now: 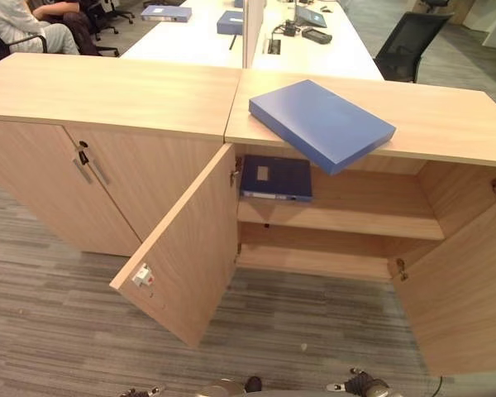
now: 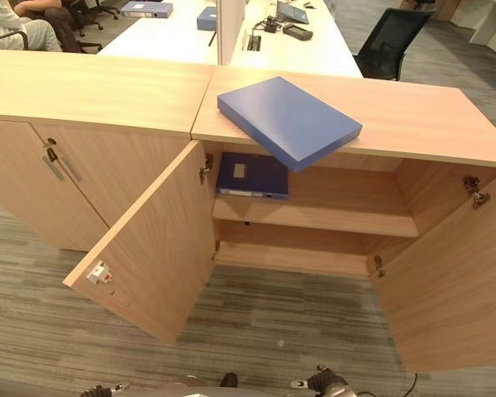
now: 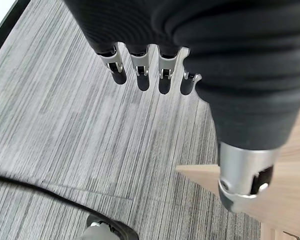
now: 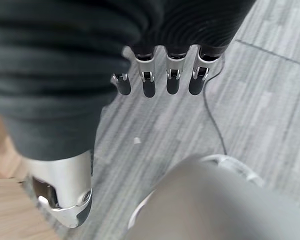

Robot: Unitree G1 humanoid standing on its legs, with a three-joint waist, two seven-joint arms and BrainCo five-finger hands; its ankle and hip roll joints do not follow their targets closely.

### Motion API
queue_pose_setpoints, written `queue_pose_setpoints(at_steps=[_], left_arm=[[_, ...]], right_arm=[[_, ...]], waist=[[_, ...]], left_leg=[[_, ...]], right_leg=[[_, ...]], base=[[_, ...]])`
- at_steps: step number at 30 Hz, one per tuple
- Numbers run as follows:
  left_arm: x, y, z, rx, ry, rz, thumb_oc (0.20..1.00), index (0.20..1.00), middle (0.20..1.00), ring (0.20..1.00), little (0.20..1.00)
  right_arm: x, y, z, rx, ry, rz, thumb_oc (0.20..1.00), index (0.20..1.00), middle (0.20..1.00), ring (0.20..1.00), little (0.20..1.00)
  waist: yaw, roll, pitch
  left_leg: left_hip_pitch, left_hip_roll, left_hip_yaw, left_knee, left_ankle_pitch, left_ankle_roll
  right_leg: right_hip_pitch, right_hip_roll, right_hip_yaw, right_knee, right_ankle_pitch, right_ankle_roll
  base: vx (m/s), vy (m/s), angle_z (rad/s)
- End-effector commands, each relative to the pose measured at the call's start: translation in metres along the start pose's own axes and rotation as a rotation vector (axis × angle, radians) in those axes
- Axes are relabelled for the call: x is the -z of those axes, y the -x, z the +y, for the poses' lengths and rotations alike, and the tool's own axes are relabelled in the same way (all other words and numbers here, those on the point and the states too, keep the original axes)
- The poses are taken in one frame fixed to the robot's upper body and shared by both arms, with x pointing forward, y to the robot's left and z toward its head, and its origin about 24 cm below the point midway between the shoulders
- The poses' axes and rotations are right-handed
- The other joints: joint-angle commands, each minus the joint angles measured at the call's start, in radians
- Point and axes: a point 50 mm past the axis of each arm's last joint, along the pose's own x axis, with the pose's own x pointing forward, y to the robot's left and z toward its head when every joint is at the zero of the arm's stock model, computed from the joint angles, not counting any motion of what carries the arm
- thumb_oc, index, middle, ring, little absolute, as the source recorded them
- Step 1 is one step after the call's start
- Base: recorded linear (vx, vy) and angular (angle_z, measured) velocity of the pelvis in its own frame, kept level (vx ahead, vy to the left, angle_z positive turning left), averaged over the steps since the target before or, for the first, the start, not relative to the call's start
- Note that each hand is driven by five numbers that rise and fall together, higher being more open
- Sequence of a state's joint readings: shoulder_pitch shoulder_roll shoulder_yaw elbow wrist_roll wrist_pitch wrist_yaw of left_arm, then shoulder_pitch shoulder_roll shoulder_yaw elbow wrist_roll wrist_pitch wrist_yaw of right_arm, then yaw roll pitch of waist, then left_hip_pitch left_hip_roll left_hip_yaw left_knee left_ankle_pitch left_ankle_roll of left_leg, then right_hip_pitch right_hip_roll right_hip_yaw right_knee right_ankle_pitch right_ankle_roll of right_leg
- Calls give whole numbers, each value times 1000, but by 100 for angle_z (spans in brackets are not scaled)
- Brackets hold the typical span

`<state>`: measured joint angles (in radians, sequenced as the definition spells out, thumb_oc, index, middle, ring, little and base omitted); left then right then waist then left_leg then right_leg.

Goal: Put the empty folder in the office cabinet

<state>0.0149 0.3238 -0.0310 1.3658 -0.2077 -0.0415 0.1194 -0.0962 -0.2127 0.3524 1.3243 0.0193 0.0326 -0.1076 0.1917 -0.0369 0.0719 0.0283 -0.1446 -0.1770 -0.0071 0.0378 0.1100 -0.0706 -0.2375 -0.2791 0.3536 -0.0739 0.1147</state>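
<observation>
Lying on the cabinet (image 1: 446, 116) top, blue folder (image 1: 321, 124) shows no readable label.

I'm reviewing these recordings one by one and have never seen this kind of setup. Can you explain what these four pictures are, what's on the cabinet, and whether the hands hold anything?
This is a two-legged humanoid robot. The two wide pictures come from a stereo camera on its head, looking down at a low wooden office cabinet with both doors of its right section swung open. A blue folder lies flat on the cabinet top, one corner overhanging the front edge. A second blue folder lies on the upper shelf inside. The other two pictures come from wrist cameras. The left hand and the right hand both hang over the grey carpet, fingers relaxed, holding nothing. The folder is not yet picked up.
</observation>
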Motion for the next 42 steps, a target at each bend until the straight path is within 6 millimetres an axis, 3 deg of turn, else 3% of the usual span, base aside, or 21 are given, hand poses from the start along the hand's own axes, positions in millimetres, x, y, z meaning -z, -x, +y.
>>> queue_pose_setpoints(at_steps=[1, 7, 12, 14, 18, 23, 24, 25, 27, 29, 30, 31, 34, 37, 38, 39, 42], left_arm=[[1, 0, 3, -12, -17, 3, 1000, 1000, 1000, 1000, 1000], [5, 0, 1, -17, 7, 15, 1000, 1000, 1000, 1000, 1000], [9, 1, 4, -36, 22, 32, 1000, 1000, 1000, 1000, 1000], [11, 1, 5, -40, 18, 36, 1000, 1000, 1000, 1000, 1000], [22, 3, 2, -33, 27, 67, 1000, 1000, 1000, 1000, 1000], [7, 1, -1, -38, 76, 26, 1000, 1000, 1000, 1000, 1000], [-2, 0, -5, -35, 92, -1, 1000, 1000, 1000, 1000, 1000], [-2, 0, -5, -35, 92, -1, 1000, 1000, 1000, 1000, 1000], [-9, 0, -9, -19, 87, -23, 1000, 1000, 1000, 1000, 1000], [-10, 0, -11, -6, 79, -28, 1000, 1000, 1000, 1000, 1000], [-9, 0, -13, 1, 72, -29, 1000, 1000, 1000, 1000, 1000], [-7, 1, -16, 16, 61, -23, 1000, 1000, 1000, 1000, 1000], [-6, 1, -18, 32, 38, -19, 1000, 1000, 1000, 1000, 1000], [-7, 1, -18, 46, -11, -28, 1000, 1000, 1000, 1000, 1000], [-7, 1, -18, 46, -11, -28, 1000, 1000, 1000, 1000, 1000], [-11, 1, -19, 58, -43, -45, 1000, 1000, 1000, 1000, 1000], [-5, 2, -23, 79, -87, -33, 1000, 1000, 1000, 1000, 1000]], right_arm=[[-15, -1, -11, 30, 14, -50, 1000, 1000, 1000, 1000, 1000], [-24, -1, -15, 41, 18, -74, 1000, 1000, 1000, 1000, 1000], [-16, -1, -14, 38, 6, -43, 1000, 1000, 1000, 1000, 1000], [-13, -1, -13, 37, -3, -34, 1000, 1000, 1000, 1000, 1000], [-3, -1, -14, 38, -8, -7, 1000, 1000, 1000, 1000, 1000], [-2, -1, -23, 77, -19, -6, 1000, 1000, 1000, 1000, 1000], [1, -1, -29, 101, -33, 5, 1000, 1000, 1000, 1000, 1000], [1, -1, -29, 101, -33, 5, 1000, 1000, 1000, 1000, 1000], [6, -1, -32, 115, -45, 18, 1000, 1000, 1000, 1000, 1000], [7, -1, -34, 121, -53, 22, 1000, 1000, 1000, 1000, 1000], [8, 0, -35, 122, -53, 21, 1000, 1000, 1000, 1000, 1000], [9, 0, -36, 119, -46, 22, 1000, 1000, 1000, 1000, 1000], [9, 0, -35, 112, -35, 24, 1000, 1000, 1000, 1000, 1000], [1, -1, -34, 107, -21, -2, 1000, 1000, 1000, 1000, 1000], [1, -1, -34, 107, -21, -2, 1000, 1000, 1000, 1000, 1000], [-6, -1, -32, 97, -6, -23, 1000, 1000, 1000, 1000, 1000], [-4, -1, -27, 79, 12, -25, 1000, 1000, 1000, 1000, 1000]], waist=[[4, -11, 52], [-7, -16, 74], [-29, -27, 80], [-34, -33, 72], [-52, -32, 50], [-68, -22, 53], [-73, -25, 61], [-75, -28, 60], [-77, -41, 71], [-72, -48, 80], [-65, -44, 82], [-61, -46, 75], [-60, -52, 70], [-43, -51, 78], [-42, -51, 78], [-28, -35, 83], [-41, -25, 59]], left_leg=[[-59, 4, -82, 64, -86, -38], [-15, 30, -91, 63, -119, -55], [64, 69, -135, 44, -167, -87], [77, 80, -142, 33, -176, -94], [103, 164, -153, -2, -165, -127], [53, 247, -173, -12, -110, -169], [26, 266, -152, 11, -90, -173], [21, 262, -155, 12, -87, -172], [-10, 276, -79, 65, -60, -167], [-25, 268, -32, 127, -58, -162], [-17, 251, -31, 141, -83, -153], [-36, 187, -67, 156, -106, -142], [-71, 148, -60, 139, -121, -140], [-170, 81, -46, 130, -72, -140], [-170, 81, -46, 130, -72, -140], [-189, 67, -54, 95, -33, -141], [-128, 78, -63, 13, -3, -134]], right_leg=[[46, 49, -24, -201, 93, 15], [-41, 42, -6, -382, 198, 53], [-69, 43, 72, -418, 231, 69], [-57, 47, 74, -429, 231, 68], [-64, 87, 64, -380, 199, 41], [-82, 147, 30, -334, 108, -6], [-63, 158, 10, -335, 78, -26], [-65, 154, 8, -336, 79, -25], [-27, 155, -21, -343, 57, -42], [5, 159, -30, -351, 50, -49], [19, 168, -22, -354, 42, -53], [33, 168, -14, -362, 40, -52], [57, 168, -20, -374, 33, -50], [87, 183, -5, -382, 32, -50], [87, 183, -5, -382, 32, -50], [93, 206, 27, -375, 29, -54], [111, 218, 40, -380, 29, -55]], base=[[46, -75, -3], [94, -102, -5], [241, -207, 14], [262, -253, 64], [250, -341, 36], [125, -379, 22], [96, -301, 28], [104, -284, 35], [90, -211, 41], [114, -201, 25], [160, -165, 14], [118, -96, 4], [113, -62, -5], [96, -24, 1], [77, 23, -11], [134, 54, -47], [151, 74, -63]])
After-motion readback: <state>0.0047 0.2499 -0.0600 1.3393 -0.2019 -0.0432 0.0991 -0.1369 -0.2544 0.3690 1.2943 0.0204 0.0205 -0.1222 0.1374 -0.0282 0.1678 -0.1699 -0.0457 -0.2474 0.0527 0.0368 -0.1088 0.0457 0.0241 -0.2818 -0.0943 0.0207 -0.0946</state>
